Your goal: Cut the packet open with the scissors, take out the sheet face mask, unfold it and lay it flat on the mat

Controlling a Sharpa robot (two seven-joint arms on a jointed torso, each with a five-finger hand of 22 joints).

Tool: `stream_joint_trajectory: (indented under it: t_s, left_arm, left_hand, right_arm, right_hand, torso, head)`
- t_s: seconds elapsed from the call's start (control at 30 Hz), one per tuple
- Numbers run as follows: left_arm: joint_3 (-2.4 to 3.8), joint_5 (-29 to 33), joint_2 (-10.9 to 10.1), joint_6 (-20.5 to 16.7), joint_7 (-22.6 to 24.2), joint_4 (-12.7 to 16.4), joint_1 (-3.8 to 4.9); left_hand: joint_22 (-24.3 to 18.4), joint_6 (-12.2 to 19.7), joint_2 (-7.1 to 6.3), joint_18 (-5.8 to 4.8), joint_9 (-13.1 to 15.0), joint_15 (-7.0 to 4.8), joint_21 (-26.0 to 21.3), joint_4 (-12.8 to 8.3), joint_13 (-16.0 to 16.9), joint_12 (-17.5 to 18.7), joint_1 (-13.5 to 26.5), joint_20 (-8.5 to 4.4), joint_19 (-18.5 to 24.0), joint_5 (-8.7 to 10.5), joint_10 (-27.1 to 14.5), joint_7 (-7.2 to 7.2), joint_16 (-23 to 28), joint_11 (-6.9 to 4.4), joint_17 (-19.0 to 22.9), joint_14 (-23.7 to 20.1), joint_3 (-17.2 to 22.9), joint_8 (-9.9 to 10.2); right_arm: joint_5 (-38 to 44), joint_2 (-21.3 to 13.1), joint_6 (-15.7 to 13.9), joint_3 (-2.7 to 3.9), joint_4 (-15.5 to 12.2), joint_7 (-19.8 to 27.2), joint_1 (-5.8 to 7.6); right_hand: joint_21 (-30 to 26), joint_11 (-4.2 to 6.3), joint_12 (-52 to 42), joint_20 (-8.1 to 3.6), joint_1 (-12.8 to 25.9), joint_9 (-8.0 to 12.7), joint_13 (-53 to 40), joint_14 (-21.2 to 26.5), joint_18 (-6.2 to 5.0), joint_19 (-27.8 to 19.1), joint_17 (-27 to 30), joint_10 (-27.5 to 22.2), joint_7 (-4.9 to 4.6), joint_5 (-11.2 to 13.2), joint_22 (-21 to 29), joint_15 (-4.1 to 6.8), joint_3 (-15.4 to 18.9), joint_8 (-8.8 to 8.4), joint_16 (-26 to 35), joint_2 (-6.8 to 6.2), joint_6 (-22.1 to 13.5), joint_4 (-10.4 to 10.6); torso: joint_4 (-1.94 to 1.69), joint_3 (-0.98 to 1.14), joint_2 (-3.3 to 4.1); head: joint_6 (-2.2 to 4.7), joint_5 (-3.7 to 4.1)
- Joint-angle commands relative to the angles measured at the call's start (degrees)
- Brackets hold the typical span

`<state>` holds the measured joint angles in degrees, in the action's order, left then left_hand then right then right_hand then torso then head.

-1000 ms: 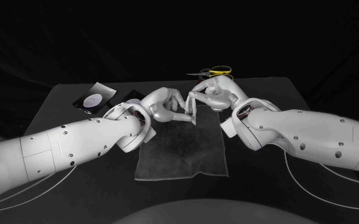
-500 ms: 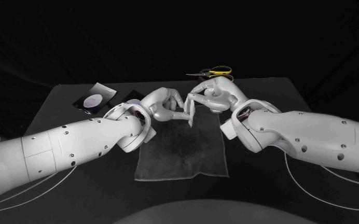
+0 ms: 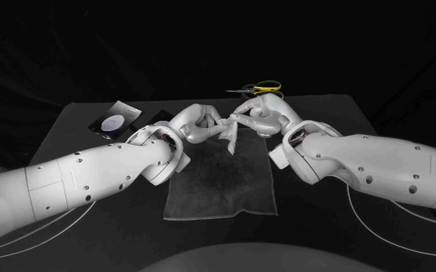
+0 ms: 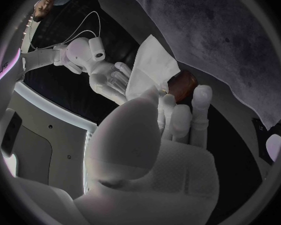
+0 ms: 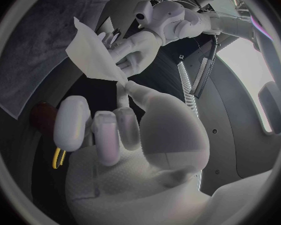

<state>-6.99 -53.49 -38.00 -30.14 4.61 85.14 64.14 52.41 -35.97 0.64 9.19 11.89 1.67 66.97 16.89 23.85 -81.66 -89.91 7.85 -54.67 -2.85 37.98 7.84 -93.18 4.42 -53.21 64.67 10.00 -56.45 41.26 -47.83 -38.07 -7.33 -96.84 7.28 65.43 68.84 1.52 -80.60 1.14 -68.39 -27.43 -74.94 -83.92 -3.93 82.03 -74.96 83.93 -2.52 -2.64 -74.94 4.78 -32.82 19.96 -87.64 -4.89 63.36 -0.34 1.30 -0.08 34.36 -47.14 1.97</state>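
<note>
A folded white sheet mask (image 3: 232, 138) hangs above the far end of the grey mat (image 3: 222, 184). My left hand (image 3: 198, 124) pinches it from the left and my right hand (image 3: 263, 113) from the right, fingertips close together. In the left wrist view the mask (image 4: 150, 67) rises from my left hand (image 4: 159, 135), with the right hand (image 4: 106, 77) behind it. In the right wrist view my right hand (image 5: 115, 130) pinches a corner of the mask (image 5: 90, 50) and the left hand (image 5: 137, 42) holds the far side. The yellow-handled scissors (image 3: 259, 86) lie behind the right hand.
The black packet (image 3: 113, 121) with a pale oval lies at the table's back left, a small dark piece (image 3: 160, 117) beside it. The mat (image 4: 203, 30) stretches toward me between my forearms. The table's far edge runs just behind the scissors.
My left hand's fingers have moved in toward the right hand at the mask's top. The mask stays hanging over the mat's far end.
</note>
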Motion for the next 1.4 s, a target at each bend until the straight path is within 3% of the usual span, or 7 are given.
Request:
stream_joint_trajectory:
  t_s: [0.03, 0.13, 0.4, 0.53, 0.77, 1.07, 1.4]
  left_arm:
    - [0.08, 3.0, 0.0, -2.0, 4.8, 0.4, 0.0]
    - [0.1, 3.7, -0.2, -2.5, 6.1, 0.5, 0.0]
    - [0.13, 5.2, -0.3, -2.9, 9.2, 0.4, -0.01]
    - [0.18, 5.5, -0.3, -2.6, 9.3, 0.0, -0.01]
    - [1.49, 3.9, -0.8, 4.0, 4.9, -0.9, 0.42]
    - [2.91, 4.9, -1.2, 22.8, -6.6, -1.7, 5.19]
    - [2.51, 12.0, 0.5, 29.7, -14.0, -4.9, 7.88]
  left_hand:
    - [-0.4, -0.9, -2.08, 0.35, -0.6, 0.21, -0.2, -0.1, -0.2, 0.6, 1.1, 0.07, 0.6, 0.11, 0.0, 0.12, -0.1, 0.19, 0.6, -0.7, 4.2, 0.7]
    - [-0.9, -0.3, -4.84, 0.43, -1.4, 0.58, -0.2, -0.2, -0.3, 1.1, 3.0, 0.26, 1.2, 0.2, 0.1, 0.69, -0.2, 0.45, 1.2, -1.3, 11.3, 1.6]
    - [-0.3, -1.9, -6.02, 0.4, -1.4, -0.32, 0.9, -2.5, -1.2, 3.0, 1.3, -0.17, 0.9, 0.08, 1.1, 0.25, 0.0, -0.51, -0.3, -0.2, 24.7, 0.9]
    - [0.1, -4.9, -8.93, 0.32, -1.9, -1.04, 2.1, -4.9, -1.3, 3.9, 5.1, -1.08, 0.9, 0.09, 2.9, -0.35, 0.3, -1.15, -0.5, 0.3, 33.6, 2.1]
    - [1.5, -6.7, -10.12, -0.01, -2.2, -1.24, 3.5, -7.5, -1.1, 4.1, 7.5, -1.33, -0.3, 0.11, 3.9, -0.48, 0.4, -1.35, -2.8, 2.1, 36.1, 3.0]
    - [2.5, -8.3, -10.8, -0.25, -2.7, -1.52, 4.4, -9.5, -0.1, 3.6, 9.8, -1.37, -1.0, 0.11, 5.3, -0.86, 0.2, -1.7, -5.0, 3.8, 36.9, 4.4]
    - [3.9, -9.5, -10.68, -0.57, -3.1, -1.81, 5.6, -10.9, 6.3, 1.4, 12.0, -1.6, -2.4, 0.12, 10.5, -1.12, 0.3, -2.03, -10.3, 7.7, 36.8, 6.0]
  right_arm:
    - [0.7, 0.1, 1.1, 0.01, 0.3, -0.3, -0.02]
    - [0.7, 0.1, 1.2, 0.0, 0.6, -0.4, -0.03]
    - [0.7, -0.1, 1.5, -0.02, 0.9, -0.3, -0.05]
    - [1.1, -0.4, 2.2, -0.02, 1.2, -0.3, -0.05]
    - [4.3, -0.6, 5.4, -0.01, 4.1, 0.0, 0.18]
    - [7.4, 0.6, 7.3, 0.37, 7.1, 0.6, 2.36]
    - [7.8, 1.6, 9.4, 0.17, 8.2, -0.1, 3.45]
  right_hand:
    - [0.2, 0.39, -0.4, -0.04, 0.1, -3.7, -10.5, -5.5, -0.32, 0.4, -12.7, 4.7, 0.03, -0.1, -9.4, 0.44, -5.5, 0.4, -0.4, 0.51, 0.5, -5.3]
    - [0.2, 0.39, -0.4, -0.04, 0.1, -3.7, -10.5, -5.5, -0.32, 0.4, -12.7, 4.7, 0.03, -0.1, -9.4, 0.44, -5.5, 0.4, -0.4, 0.51, 0.5, -5.3]
    - [0.3, 0.39, -0.3, -0.04, 0.2, -3.7, -10.4, -5.5, -0.29, 0.4, -12.7, 4.7, 0.03, -0.1, -9.4, 0.44, -5.6, 0.43, -0.4, 0.52, 0.5, -5.3]
    - [0.2, 0.39, -0.3, -0.03, 0.2, -3.7, -10.4, -5.5, -0.32, 0.4, -12.7, 4.7, 0.03, -0.1, -9.4, 0.43, -5.6, 0.45, -0.4, 0.53, 0.4, -5.4]
    - [0.3, 0.38, -0.3, -0.03, 0.3, -3.7, -10.4, -5.5, -0.3, 0.4, -12.8, 4.7, 0.02, -0.1, -9.4, 0.43, -5.6, 0.46, -0.4, 0.5, 0.4, -5.4]
    - [0.5, 0.37, -0.3, -0.03, 0.3, -3.8, -10.4, -5.5, -0.26, 0.4, -12.9, 4.7, 0.01, -0.1, -9.5, 0.42, -5.6, 0.47, -0.6, 0.49, 0.4, -5.4]
    - [0.7, 0.37, -0.1, -0.03, 0.4, -3.8, -10.3, -5.5, -0.22, 0.5, -13.0, 4.6, 0.0, -0.1, -9.5, 0.41, -5.6, 0.47, -0.6, 0.5, 0.3, -5.4]
  torso:
    - [0.04, 0.01, 0.03]
    - [0.01, 0.01, 0.02]
    - [0.04, 0.02, 0.01]
    - [0.06, 0.04, 0.02]
    - [0.05, 0.1, -0.06]
    - [0.01, 0.23, 0.03]
    - [-0.02, 0.16, -0.03]
  head:
    - [0.0, -0.08]
    - [0.04, -0.03]
    - [0.01, -0.14]
    - [0.01, -0.06]
    - [0.11, 0.1]
    - [0.52, 0.07]
    - [0.54, 0.06]
